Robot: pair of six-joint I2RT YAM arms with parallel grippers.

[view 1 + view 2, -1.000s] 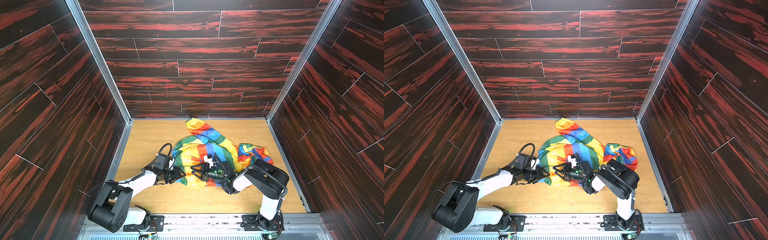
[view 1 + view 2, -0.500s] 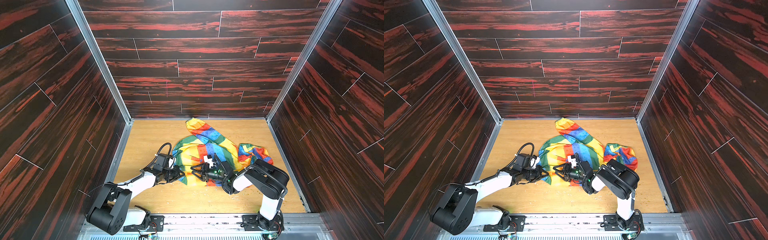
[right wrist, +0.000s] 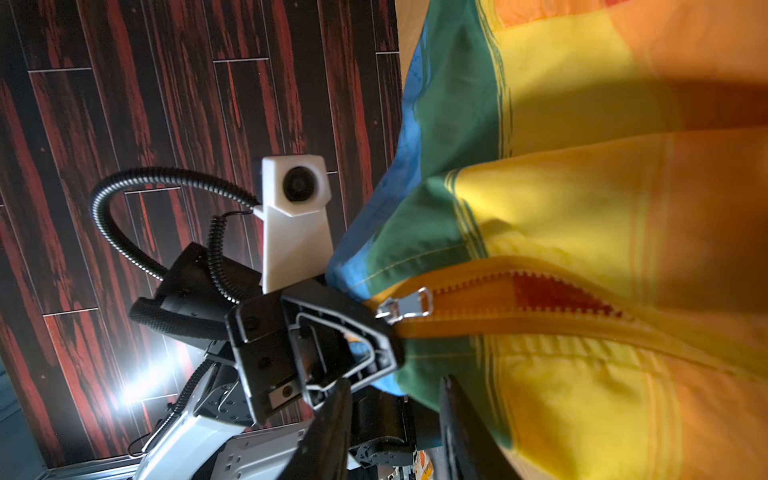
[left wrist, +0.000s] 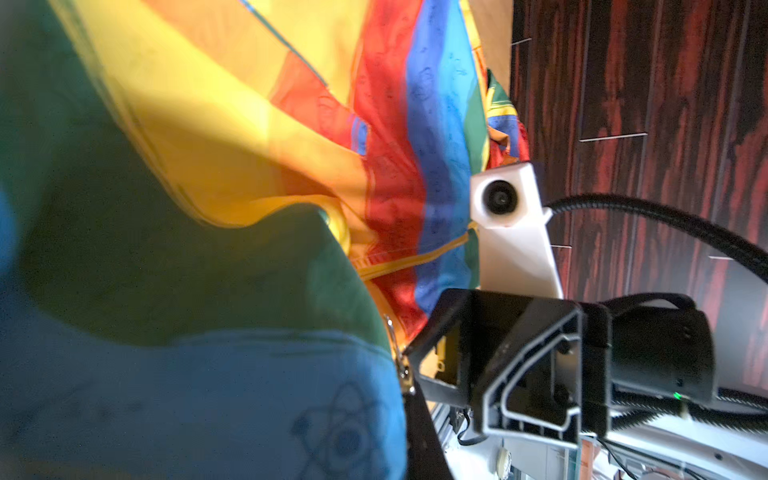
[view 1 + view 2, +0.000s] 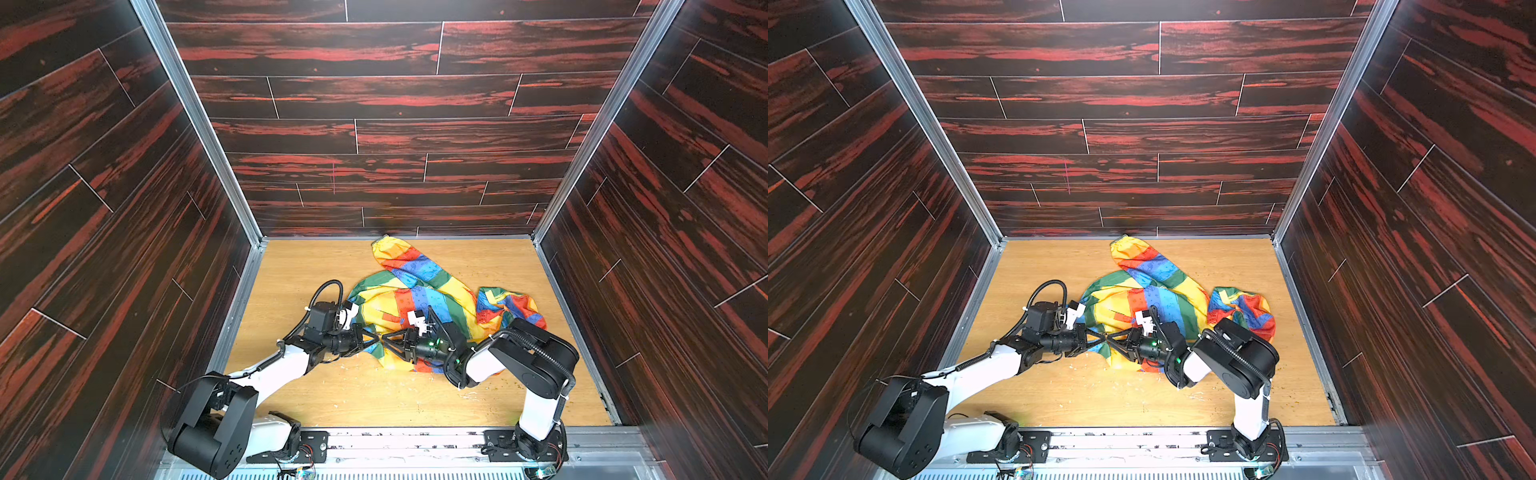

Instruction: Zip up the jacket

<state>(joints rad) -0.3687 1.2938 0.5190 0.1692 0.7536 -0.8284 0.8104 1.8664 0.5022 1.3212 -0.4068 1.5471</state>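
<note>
The jacket point(image 5: 415, 299) has just been clamped beside the zipper point(image 3: 519, 299) by the left pincer point(image 5: 376, 337), so zipping can be started; the right pincer point(image 5: 385, 337) is still held part-open

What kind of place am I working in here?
Likely an enclosed robot test booth: dark wood-patterned walls on three sides, a wooden table, a metal mounting rail along the front.

Both top views look steeply down from high above the near edge toward the back wall point(image 5: 395, 137), sharing the whole floor point(image 5: 299, 266) and jacket point(image 5: 415, 291). The 2 wrist views sit close against it, facing each other: one shows the right wrist camera point(image 4: 505, 197), one the left wrist camera point(image 3: 297, 187).
</note>
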